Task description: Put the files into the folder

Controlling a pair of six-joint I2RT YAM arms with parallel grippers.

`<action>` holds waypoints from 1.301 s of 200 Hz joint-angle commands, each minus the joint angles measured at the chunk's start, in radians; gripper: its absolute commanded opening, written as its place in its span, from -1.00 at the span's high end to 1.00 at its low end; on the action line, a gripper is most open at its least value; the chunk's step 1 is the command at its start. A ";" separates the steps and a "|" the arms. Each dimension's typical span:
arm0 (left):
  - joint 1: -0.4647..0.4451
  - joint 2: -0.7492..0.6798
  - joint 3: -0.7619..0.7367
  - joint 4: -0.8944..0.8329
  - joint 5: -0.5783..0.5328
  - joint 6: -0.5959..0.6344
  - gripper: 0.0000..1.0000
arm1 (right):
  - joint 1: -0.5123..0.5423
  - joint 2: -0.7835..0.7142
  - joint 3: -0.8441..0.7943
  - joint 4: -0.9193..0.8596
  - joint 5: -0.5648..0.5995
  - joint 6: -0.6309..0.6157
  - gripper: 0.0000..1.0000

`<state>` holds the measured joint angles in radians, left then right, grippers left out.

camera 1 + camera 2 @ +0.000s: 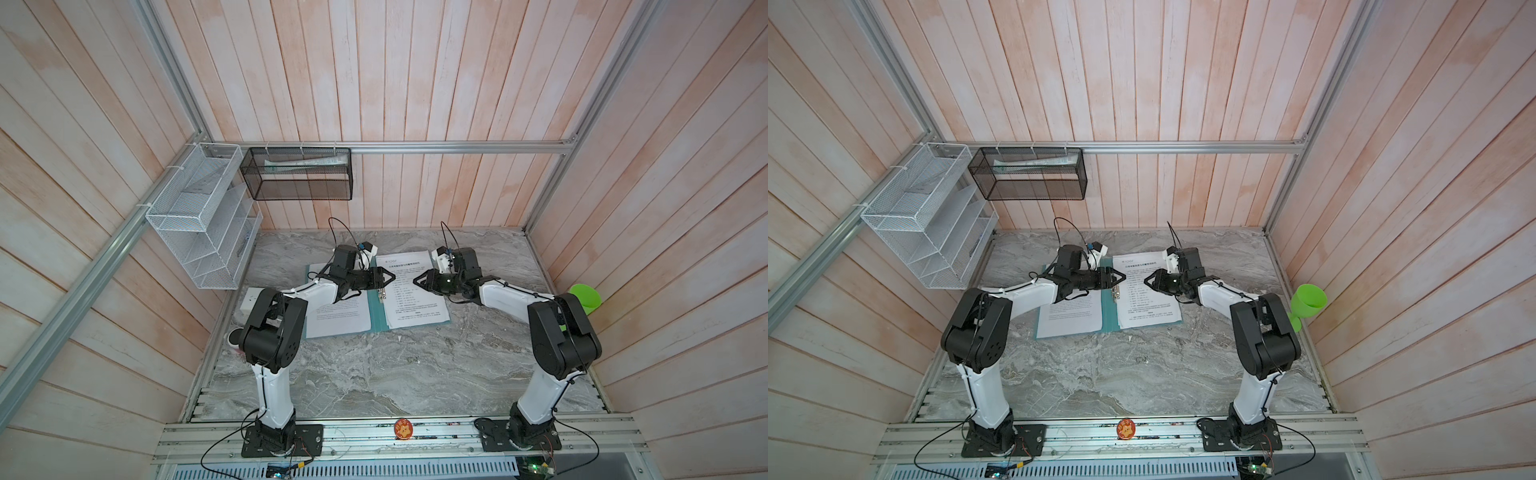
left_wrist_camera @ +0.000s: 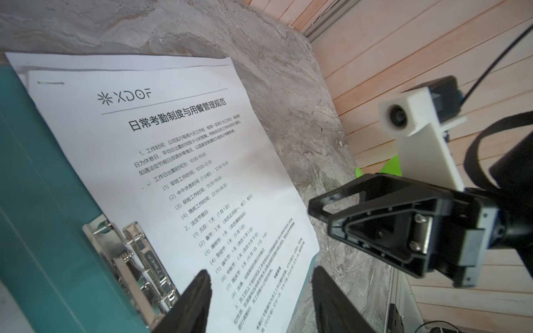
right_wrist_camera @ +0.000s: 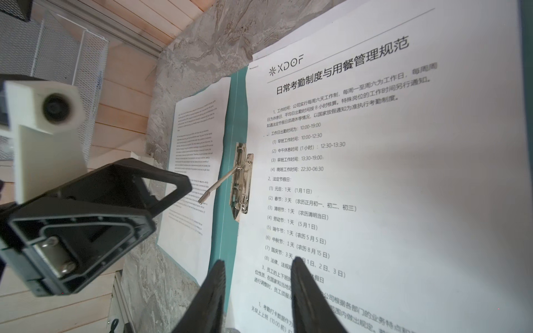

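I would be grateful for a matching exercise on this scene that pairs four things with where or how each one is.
Things:
1. folder
2. metal clip
3. green cup
4. black mesh basket

Places or states:
A. hangs high at the back
B. teal, lies open and flat
C. silver, on the inner spine, lever sticking out
D. far right of both top views

Pairs: 1-B, 2-C, 3-D, 4-A
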<state>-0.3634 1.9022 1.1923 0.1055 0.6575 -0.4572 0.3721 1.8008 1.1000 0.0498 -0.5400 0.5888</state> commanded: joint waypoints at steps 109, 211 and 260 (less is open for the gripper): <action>0.092 -0.324 -0.474 0.009 -0.170 -0.039 0.00 | 0.201 0.177 0.218 -0.035 -0.021 0.282 0.49; 0.126 -0.307 -0.575 0.089 -0.125 -0.049 0.07 | 0.214 0.273 0.289 -0.030 -0.048 0.315 0.52; 0.127 -0.288 -0.590 0.120 -0.118 -0.063 0.09 | 0.214 0.300 0.298 -0.021 -0.057 0.326 0.52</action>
<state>-0.2420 1.6077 0.6193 0.1841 0.5205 -0.5102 0.5800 2.0750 1.3682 0.0269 -0.5793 0.9024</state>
